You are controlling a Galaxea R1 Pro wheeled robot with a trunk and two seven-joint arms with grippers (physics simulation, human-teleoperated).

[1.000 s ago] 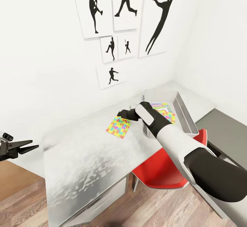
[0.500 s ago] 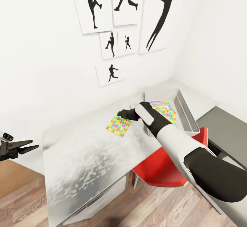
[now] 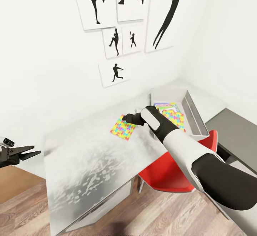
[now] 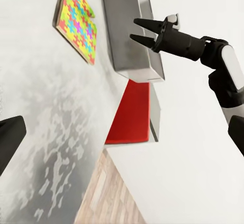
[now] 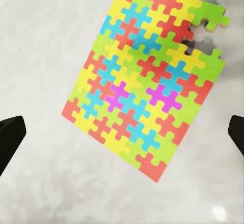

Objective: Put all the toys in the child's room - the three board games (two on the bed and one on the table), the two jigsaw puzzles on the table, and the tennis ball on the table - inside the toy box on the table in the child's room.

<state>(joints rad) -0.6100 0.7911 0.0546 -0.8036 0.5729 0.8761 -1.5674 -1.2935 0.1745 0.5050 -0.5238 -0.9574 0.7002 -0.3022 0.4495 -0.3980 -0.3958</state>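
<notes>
One jigsaw puzzle (image 3: 123, 129), a flat square of yellow, pink, blue and green pieces, lies on the pale table (image 3: 85, 164) left of the toy box (image 3: 195, 116). My right gripper (image 3: 126, 116) hovers open over the puzzle's far edge. In the right wrist view the puzzle (image 5: 145, 82) lies flat between the two spread fingertips (image 5: 10, 137), with a gap near one corner. The grey toy box holds colourful flat toys (image 3: 172, 113), one of them puzzle-patterned. My left gripper (image 3: 33, 153) hangs open off the table's left end. The left wrist view shows the puzzle (image 4: 76, 21), the toy box (image 4: 129, 36) and the right gripper (image 4: 138, 31).
A red chair (image 3: 171, 179) stands tucked under the table's front edge below my right arm. A lower dark grey desk (image 3: 237, 136) adjoins on the right. Black silhouette pictures (image 3: 117, 41) hang on the white wall behind. Wood plank floor (image 3: 21, 211) lies in front.
The whole head view has shifted slightly, so the camera moved. My right gripper stays open over the puzzle, and the left arm is unchanged.
</notes>
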